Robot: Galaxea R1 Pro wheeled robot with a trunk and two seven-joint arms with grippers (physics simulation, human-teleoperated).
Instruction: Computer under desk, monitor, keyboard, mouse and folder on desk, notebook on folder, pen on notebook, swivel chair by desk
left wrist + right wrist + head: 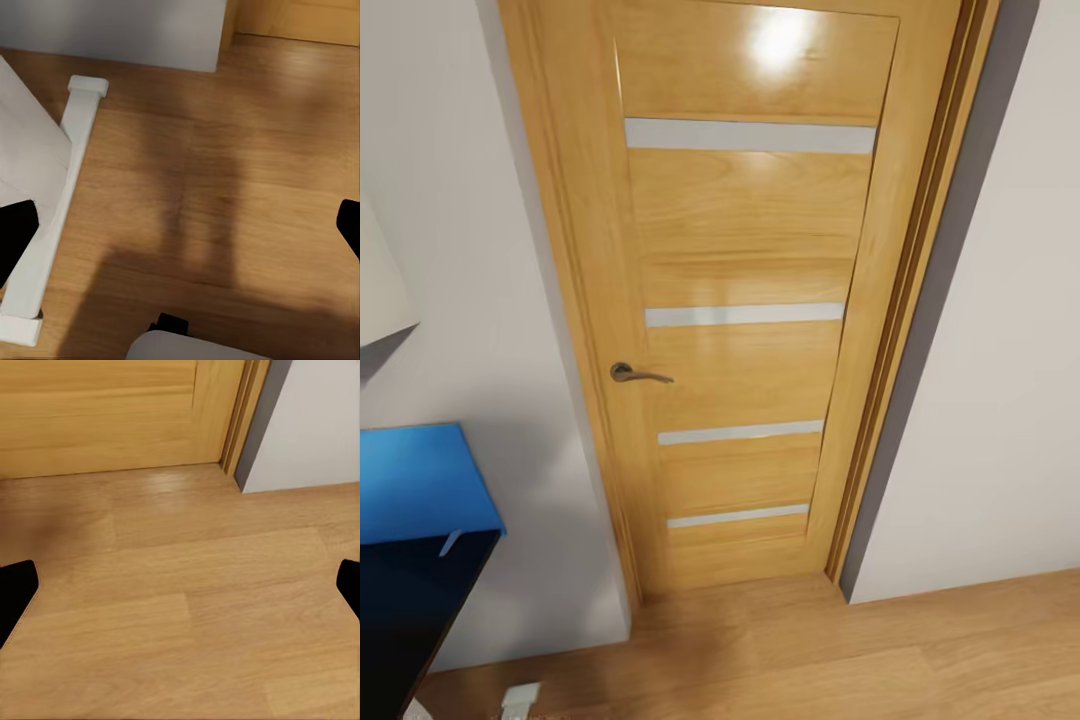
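Observation:
In the head view, a bright blue panel stands upright at the left edge, along the back edge of the glossy black desk [405, 610]. A white foot of the desk [520, 697] shows on the floor below it, and the same white leg frame [56, 195] runs along the floor in the left wrist view. My left gripper [180, 232] hangs open over the wooden floor beside that leg, with nothing between its black fingertips [15, 232]. My right gripper [180, 592] is also open and empty, above bare floor near the door.
A closed wooden door [745, 300] with a metal handle [635, 374] stands straight ahead, between pale walls [1000, 350]. Wooden floor [810, 650] stretches to the right. A pale angled object [378, 285] juts in at the left edge.

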